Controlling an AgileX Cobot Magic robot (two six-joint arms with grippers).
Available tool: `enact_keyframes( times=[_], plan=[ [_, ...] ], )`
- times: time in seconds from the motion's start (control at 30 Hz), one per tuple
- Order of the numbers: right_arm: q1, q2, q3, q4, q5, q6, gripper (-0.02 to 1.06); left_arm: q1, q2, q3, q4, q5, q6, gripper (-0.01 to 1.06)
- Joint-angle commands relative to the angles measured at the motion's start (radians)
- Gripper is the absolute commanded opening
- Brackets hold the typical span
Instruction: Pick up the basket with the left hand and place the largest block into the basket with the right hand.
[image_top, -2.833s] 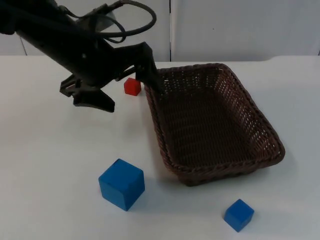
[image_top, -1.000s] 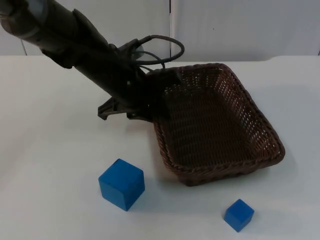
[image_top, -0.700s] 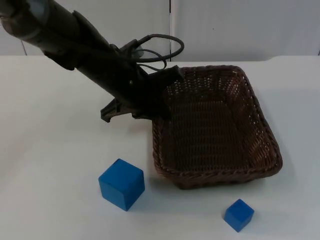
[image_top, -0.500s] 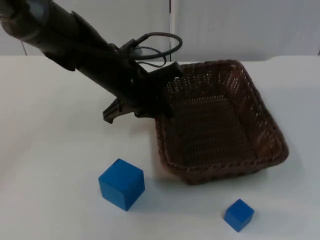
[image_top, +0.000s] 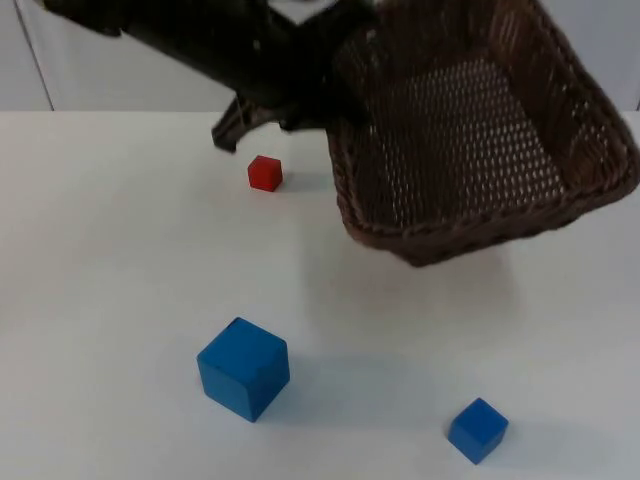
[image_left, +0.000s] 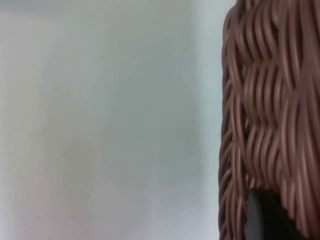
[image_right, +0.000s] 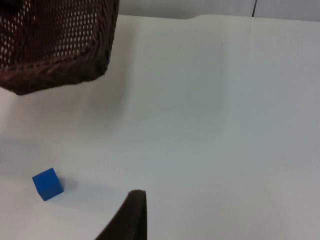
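The brown wicker basket (image_top: 480, 120) hangs tilted in the air above the back of the table. My left gripper (image_top: 335, 95) is shut on the basket's left rim, and the weave (image_left: 270, 100) sits against its black fingertip (image_left: 265, 220). The largest block, a big blue cube (image_top: 243, 368), rests on the table near the front left, apart from both grippers. My right gripper is open and waits over the table's right side; one of its fingertips (image_right: 131, 217) points toward the basket (image_right: 55, 40).
A small red block (image_top: 265, 173) lies on the table to the left of the raised basket. A small blue block (image_top: 477, 430) (image_right: 47, 184) sits at the front right. The white table top (image_top: 120, 260) ends at the grey wall behind.
The left arm has lifted the basket off the table, up and back, tilting it. The red block has come into sight where the arm stood. The blue blocks have not moved.
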Motion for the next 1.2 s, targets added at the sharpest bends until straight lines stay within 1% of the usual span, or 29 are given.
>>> enact_keyframes(
  times=[0.0, 0.2, 0.27, 0.33, 0.37, 0.53, 0.6, 0.67, 0.77, 0.87, 1.0, 1.1, 1.13, 1.17],
  plan=[
    [-0.006, -0.003, 0.003, -0.002, -0.002, -0.002, 1.05, -0.004, -0.043, -0.003, 0.007, 0.015, 0.007, 0.06],
    [-0.006, -0.003, 0.003, -0.002, -0.002, -0.002, 1.05, -0.004, -0.106, -0.003, 0.047, 0.063, 0.007, 0.06],
    [-0.006, -0.003, 0.003, -0.002, -0.002, -0.002, 1.05, -0.004, -0.116, -0.003, 0.068, 0.092, 0.007, 0.06],
    [-0.006, -0.003, 0.003, -0.002, -0.002, -0.002, 1.05, -0.004, -0.121, -0.003, 0.115, 0.117, 0.007, 0.06],
    [-0.006, -0.003, 0.003, -0.002, -0.002, -0.002, 1.05, -0.004, -0.121, -0.003, 0.115, 0.117, 0.007, 0.06],
    [-0.006, -0.003, 0.003, -0.002, -0.002, -0.002, 1.05, -0.004, -0.123, -0.003, 0.235, 0.208, -0.041, 0.06],
    [-0.006, -0.003, 0.003, -0.002, -0.002, -0.002, 1.05, -0.004, -0.123, 0.002, 0.249, 0.222, -0.049, 0.06],
    [-0.006, -0.003, 0.003, -0.002, -0.002, -0.002, 1.05, -0.002, -0.132, 0.036, 0.25, 0.222, -0.049, 0.06],
    [-0.006, -0.003, 0.003, -0.002, -0.002, -0.002, 1.05, 0.002, -0.156, 0.085, 0.25, 0.195, -0.049, 0.06],
    [-0.006, -0.003, 0.003, -0.002, -0.002, -0.002, 1.05, 0.041, -0.219, 0.193, 0.241, 0.168, -0.046, 0.06],
    [-0.006, -0.003, 0.003, -0.002, -0.002, -0.002, 1.05, 0.081, -0.283, 0.273, 0.241, 0.179, -0.009, 0.06],
    [-0.006, -0.003, 0.003, -0.002, -0.002, -0.002, 1.05, 0.13, -0.397, 0.379, 0.239, 0.178, 0.022, 0.06],
    [-0.006, -0.003, 0.003, -0.002, -0.002, -0.002, 1.05, 0.13, -0.397, 0.379, 0.239, 0.178, 0.022, 0.06],
    [-0.006, -0.003, 0.003, -0.002, -0.002, -0.002, 1.05, 0.144, -0.432, 0.405, 0.239, 0.175, 0.022, 0.06]
  ],
)
